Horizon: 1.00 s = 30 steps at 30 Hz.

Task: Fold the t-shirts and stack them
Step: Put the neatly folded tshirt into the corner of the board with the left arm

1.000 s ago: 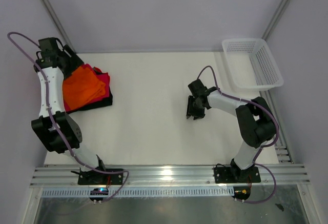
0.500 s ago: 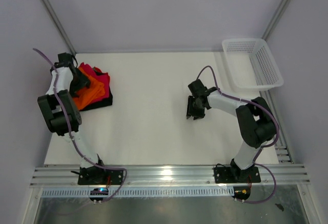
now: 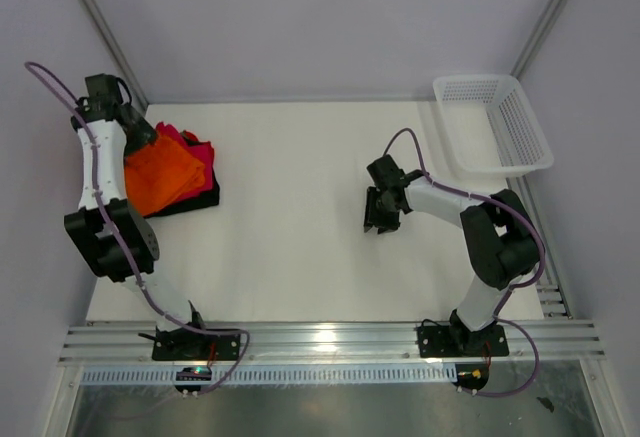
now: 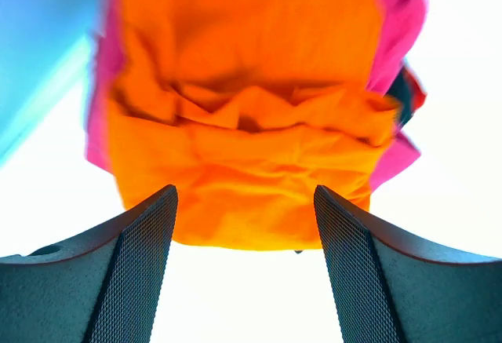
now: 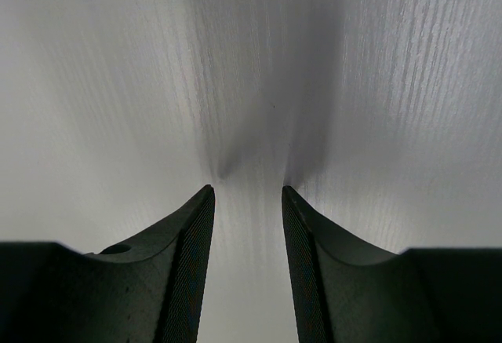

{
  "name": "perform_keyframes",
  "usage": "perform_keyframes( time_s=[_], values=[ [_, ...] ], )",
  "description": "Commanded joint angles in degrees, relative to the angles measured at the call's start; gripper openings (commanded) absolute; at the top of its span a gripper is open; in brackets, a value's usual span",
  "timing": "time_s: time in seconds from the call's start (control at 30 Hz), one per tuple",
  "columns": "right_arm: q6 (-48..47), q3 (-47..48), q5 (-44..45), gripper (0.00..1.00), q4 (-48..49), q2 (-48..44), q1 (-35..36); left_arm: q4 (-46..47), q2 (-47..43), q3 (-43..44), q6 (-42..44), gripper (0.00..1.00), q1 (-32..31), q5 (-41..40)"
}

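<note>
The t-shirts lie stacked at the table's far left. The orange one (image 3: 160, 175) is on top, the magenta one (image 3: 198, 147) shows under it, and a black one (image 3: 196, 200) peeks out at the bottom. My left gripper (image 3: 138, 133) hangs over the stack's back-left corner. In the left wrist view it (image 4: 245, 194) is open and empty, with the rumpled orange shirt (image 4: 243, 123) just beyond its tips and magenta (image 4: 396, 13) at the edges. My right gripper (image 3: 380, 223) stands open right of centre, tips down near the bare white table (image 5: 248, 189).
A white mesh basket (image 3: 441, 85) sits at the far right corner. Frame posts rise at both back corners, and an aluminium rail runs along the near edge by the arm bases.
Half a second ago the left arm was folded lower against the stack's left side; it has since lifted back toward the far-left corner. The right arm has not moved.
</note>
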Motion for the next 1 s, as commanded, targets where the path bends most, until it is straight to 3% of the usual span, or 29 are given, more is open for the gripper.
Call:
perform_keyframes(
  time_s=[0.0, 0.33, 0.57, 0.97],
  values=[
    [0.6, -0.6, -0.8, 0.44, 1.7, 1.0, 0.0, -3.4, -2.6, 5.5, 4.3, 0.73, 0.1, -7.4],
    [0.6, -0.6, -0.7, 0.45, 1.1, 0.8, 0.0, -4.1, 6.9, 0.0, 4.5, 0.72, 0.1, -12.8],
    [-0.4, -2.1, 1.7, 0.44, -0.2, -1.6, 0.0, -5.2, 17.1, 0.7, 3.4, 0.71, 0.1, -11.2],
    [-0.5, -2.7, 2.7, 0.45, -0.3, -1.8, 0.0, -4.5, 4.3, 4.3, 0.6, 0.70, -0.2, -2.4]
  ],
)
